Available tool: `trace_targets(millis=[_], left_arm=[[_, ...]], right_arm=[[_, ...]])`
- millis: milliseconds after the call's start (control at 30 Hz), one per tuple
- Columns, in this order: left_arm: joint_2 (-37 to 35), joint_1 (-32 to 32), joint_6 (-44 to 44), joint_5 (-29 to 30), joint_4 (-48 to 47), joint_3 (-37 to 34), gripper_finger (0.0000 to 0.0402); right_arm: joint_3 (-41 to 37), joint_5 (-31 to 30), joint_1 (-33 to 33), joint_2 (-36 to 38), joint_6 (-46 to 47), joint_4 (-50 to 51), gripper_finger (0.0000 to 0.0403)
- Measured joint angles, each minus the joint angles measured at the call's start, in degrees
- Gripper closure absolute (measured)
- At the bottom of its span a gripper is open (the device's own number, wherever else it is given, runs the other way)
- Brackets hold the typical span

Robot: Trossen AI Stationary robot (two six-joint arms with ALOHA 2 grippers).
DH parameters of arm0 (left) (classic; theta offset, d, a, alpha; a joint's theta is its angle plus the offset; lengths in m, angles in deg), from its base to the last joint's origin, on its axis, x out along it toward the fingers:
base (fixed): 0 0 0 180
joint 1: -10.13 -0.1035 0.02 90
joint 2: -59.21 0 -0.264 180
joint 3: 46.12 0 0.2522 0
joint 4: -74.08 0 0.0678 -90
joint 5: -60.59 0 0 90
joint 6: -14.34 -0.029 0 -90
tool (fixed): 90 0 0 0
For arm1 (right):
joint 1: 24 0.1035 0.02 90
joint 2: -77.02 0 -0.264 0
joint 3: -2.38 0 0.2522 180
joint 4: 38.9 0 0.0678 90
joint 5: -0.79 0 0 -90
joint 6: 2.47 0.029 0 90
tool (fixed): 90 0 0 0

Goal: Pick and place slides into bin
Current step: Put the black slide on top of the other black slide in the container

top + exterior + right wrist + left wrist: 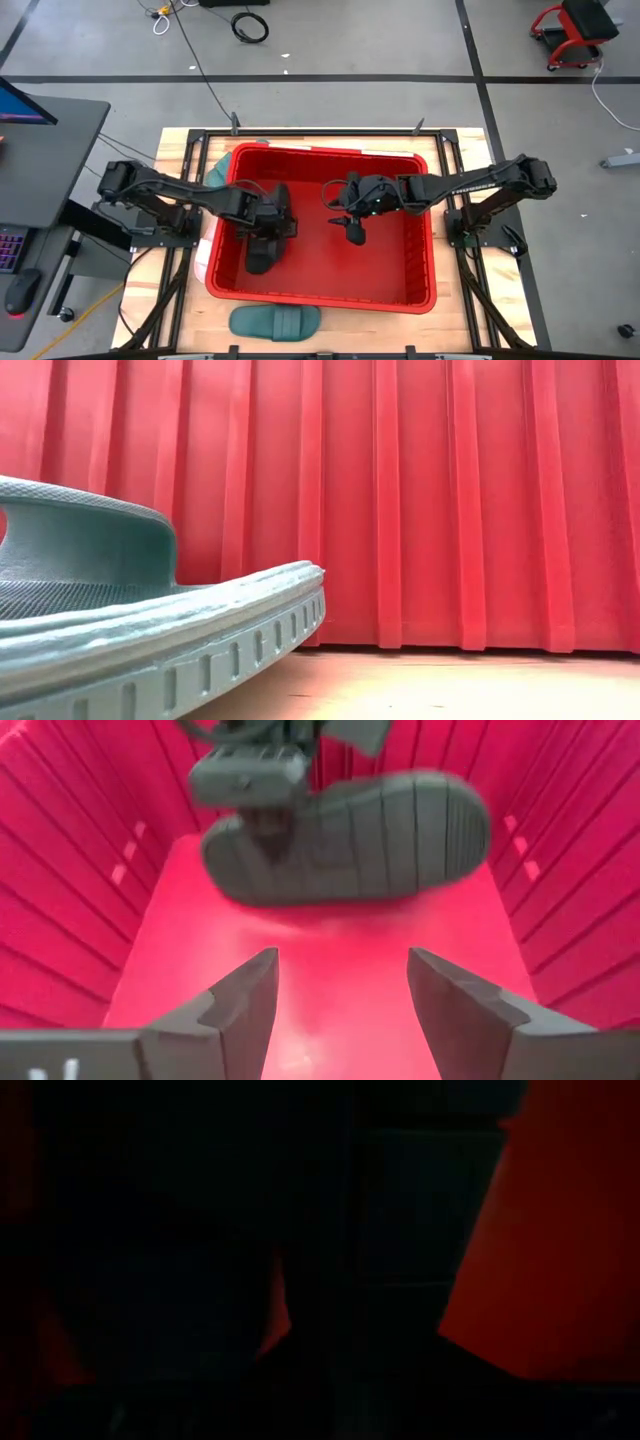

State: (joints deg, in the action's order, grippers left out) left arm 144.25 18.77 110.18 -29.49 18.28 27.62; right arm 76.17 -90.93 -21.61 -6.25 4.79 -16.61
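Both arms inside the red bin [420, 285], left one holding a black slide.

Left gripper [268, 232] is clamped on a black slide [350, 835] over the bin's left half; sole faces the right wrist camera, and whether it touches the floor is unclear. Right gripper [340, 1010] sits near the bin's middle, fingers spread apart and holding nothing, pointed at that slide. A teal-green slide [276, 322] lies on the table just outside the bin's near wall. Another teal-green slide [214, 176] pokes out just beside the bin's left wall.
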Motion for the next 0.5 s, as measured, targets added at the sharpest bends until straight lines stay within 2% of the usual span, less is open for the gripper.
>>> trace_targets(millis=[300,500], left_arm=[[2.4,0.4,1.3,0.3,-4.9,0.4,0.0327],[2.4,0.4,-0.1,3.4,-8.3,6.3,0.0327]], right_arm=[[-2.0,-0.1,0.0,0.0,2.2,-1.0,0.0174],[-2.1,0.0,0.0,0.0,2.1,-0.9,0.0174]])
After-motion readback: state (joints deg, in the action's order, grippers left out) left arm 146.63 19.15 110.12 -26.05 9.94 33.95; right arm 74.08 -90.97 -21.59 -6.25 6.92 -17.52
